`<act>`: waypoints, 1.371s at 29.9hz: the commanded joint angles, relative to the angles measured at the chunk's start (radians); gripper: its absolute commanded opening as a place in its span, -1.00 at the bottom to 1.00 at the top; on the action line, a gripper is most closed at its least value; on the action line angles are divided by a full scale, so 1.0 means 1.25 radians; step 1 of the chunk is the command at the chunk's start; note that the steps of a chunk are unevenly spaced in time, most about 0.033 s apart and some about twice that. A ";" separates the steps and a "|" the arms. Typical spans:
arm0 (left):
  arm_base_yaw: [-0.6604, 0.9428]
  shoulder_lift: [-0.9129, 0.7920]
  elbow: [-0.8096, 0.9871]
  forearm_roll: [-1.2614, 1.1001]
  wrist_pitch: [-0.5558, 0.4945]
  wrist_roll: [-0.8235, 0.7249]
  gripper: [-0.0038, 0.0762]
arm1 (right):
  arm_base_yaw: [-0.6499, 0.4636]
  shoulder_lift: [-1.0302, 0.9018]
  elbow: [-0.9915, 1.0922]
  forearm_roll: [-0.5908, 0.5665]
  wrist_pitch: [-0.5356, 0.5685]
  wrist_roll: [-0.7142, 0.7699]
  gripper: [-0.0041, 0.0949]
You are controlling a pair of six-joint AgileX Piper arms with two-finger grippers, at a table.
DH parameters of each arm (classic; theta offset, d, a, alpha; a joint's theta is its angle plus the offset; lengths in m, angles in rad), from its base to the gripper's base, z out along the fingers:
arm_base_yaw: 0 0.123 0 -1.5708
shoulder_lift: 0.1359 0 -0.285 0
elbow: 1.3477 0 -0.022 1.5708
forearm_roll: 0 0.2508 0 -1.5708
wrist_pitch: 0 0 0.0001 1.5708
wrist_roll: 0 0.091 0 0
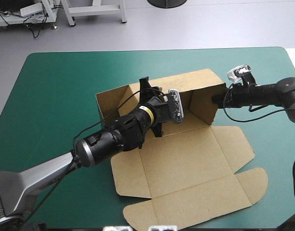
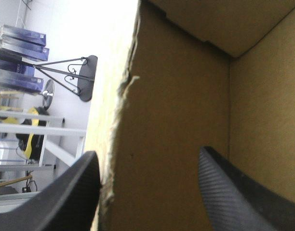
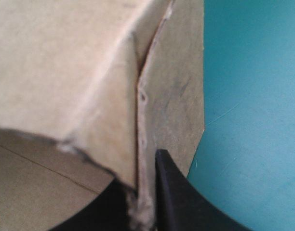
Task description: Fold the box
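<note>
Tabletop (image 1: 56, 86), teal-green, bears the box (image 1: 186, 163) at its middle: walls up at the far side, lid flat toward the near edge.
Left arm reaches in diagonally, left tool (image 2: 147, 161) spread astride the far wall; right arm lies level, right tool (image 1: 217, 100) pinching the right end wall.
</note>
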 commanded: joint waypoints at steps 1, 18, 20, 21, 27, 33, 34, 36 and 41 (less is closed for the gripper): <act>-0.047 -0.075 -0.020 0.011 -0.064 -0.023 0.08 | 0.000 -0.028 -0.014 0.009 -0.002 0.040 -0.91; 0.273 -0.195 -0.157 0.033 -0.006 -0.199 -0.90 | 0.137 -0.145 -0.121 -0.221 -0.041 0.427 -0.91; 0.373 -0.195 -0.174 -0.050 -0.004 -0.195 -0.90 | 0.169 -0.146 -0.166 -0.282 -0.008 0.502 -0.91; 0.424 -0.195 -0.181 -0.112 -0.003 -0.178 -0.90 | 0.185 -0.146 -0.191 -0.309 0.011 0.541 -0.91; 0.711 -0.195 -0.188 -0.659 0.044 0.108 -0.90 | 0.256 -0.110 -0.314 -0.455 0.066 0.698 -0.91; 0.970 -0.194 -0.188 -1.071 0.314 0.339 -0.90 | 0.257 0.045 -0.438 -0.508 0.209 0.772 -0.91; 1.003 -0.194 -0.188 -1.094 0.358 0.342 -0.90 | 0.257 0.067 -0.454 -0.508 0.209 0.785 -0.91; 1.054 -0.194 -0.188 -1.123 0.442 0.344 -0.90 | 0.257 0.117 -0.482 -0.502 0.209 0.805 -0.91; 1.120 -0.195 -0.182 -1.187 0.566 0.370 -0.90 | 0.257 0.214 -0.536 -0.506 0.207 0.796 -0.91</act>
